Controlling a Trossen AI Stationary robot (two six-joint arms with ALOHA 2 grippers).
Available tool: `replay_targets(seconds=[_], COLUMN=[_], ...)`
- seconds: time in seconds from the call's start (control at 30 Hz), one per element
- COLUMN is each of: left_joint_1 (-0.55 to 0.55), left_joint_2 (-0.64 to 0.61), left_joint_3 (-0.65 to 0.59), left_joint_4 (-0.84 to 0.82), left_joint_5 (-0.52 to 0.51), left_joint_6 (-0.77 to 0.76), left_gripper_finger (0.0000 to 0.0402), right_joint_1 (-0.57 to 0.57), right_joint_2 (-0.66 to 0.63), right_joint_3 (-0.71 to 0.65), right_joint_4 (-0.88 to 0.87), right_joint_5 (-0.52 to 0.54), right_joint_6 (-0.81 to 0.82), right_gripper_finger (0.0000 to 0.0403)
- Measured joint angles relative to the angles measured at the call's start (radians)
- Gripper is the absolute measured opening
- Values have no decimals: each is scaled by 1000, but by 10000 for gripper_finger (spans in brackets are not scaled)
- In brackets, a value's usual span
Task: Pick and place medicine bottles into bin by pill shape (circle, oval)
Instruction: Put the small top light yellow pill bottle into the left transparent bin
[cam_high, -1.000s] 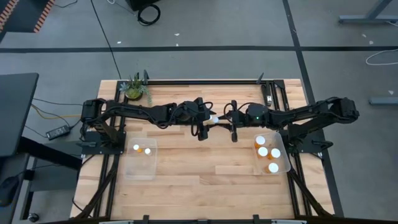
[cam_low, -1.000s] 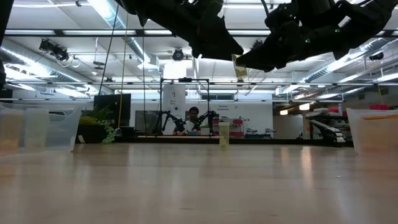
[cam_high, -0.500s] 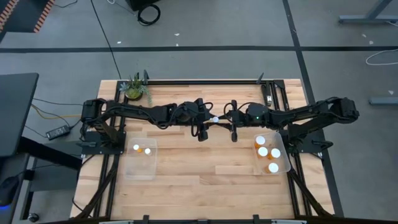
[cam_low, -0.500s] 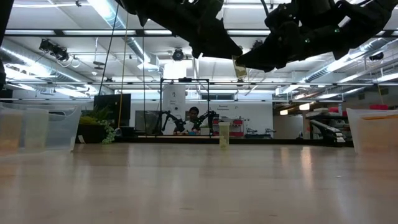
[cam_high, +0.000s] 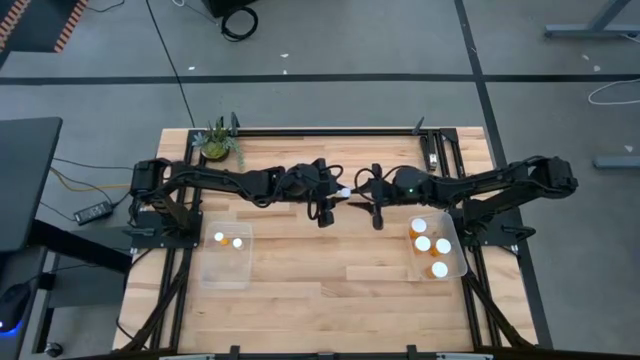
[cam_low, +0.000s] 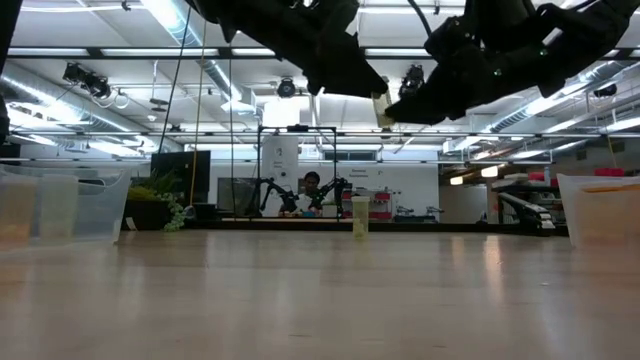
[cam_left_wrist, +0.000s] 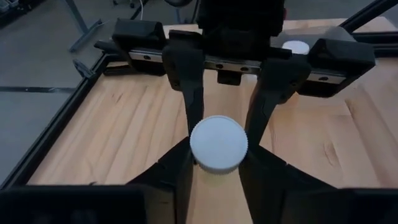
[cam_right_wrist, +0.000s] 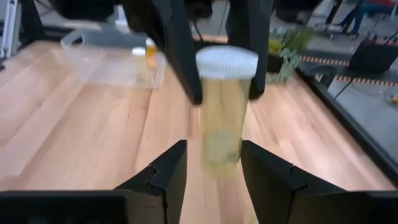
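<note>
The left wrist view shows the matter most plainly: a bottle (cam_left_wrist: 217, 144) with a round white cap sits between the two dark fingers (cam_left_wrist: 177, 180) of the left gripper (cam_left_wrist: 217, 177), which pinch it from both sides, and the fingers (cam_left_wrist: 273, 93) of the right gripper (cam_left_wrist: 230, 102) stand on either side of the same bottle, farther away. In the right wrist view the bottle (cam_right_wrist: 224, 112) has a pale translucent body and its long axis stands about upright between the grippers; the right gripper (cam_right_wrist: 211, 168) has its own fingers spread, with a gap on each side of the body, so I judge it is not gripping now. In the high view both grippers meet above the middle of the table (cam_high: 330, 300), the left gripper (cam_high: 325, 195) and the right gripper (cam_high: 372, 197) nearly touching, and the bottle (cam_high: 344, 191) is only a small white spot between them, well above the wood. The left bin (cam_high: 205, 270) and the right bin (cam_high: 455, 268) lie at about equal distance. The pills inside are hard to make out, so the shape cannot be read. In the low view the arms are cut off at the top.
</note>
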Motion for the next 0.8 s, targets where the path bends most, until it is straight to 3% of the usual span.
replay_targets(seconds=[0.37,0.8], left_joint_1=[-44,-154], left_joint_2=[-4,-4], left_joint_3=[0,0], left_joint_4=[-206,-400], left_joint_5=[-2,24], left_joint_6=[-10,-183], left_gripper_finger=[126,127], right_joint_1=[0,1], right_joint_2=[-60,-62], right_joint_3=[-2,-2], right_joint_4=[-193,-285], right_joint_5=[8,11], right_joint_6=[43,101], right_gripper_finger=[192,198])
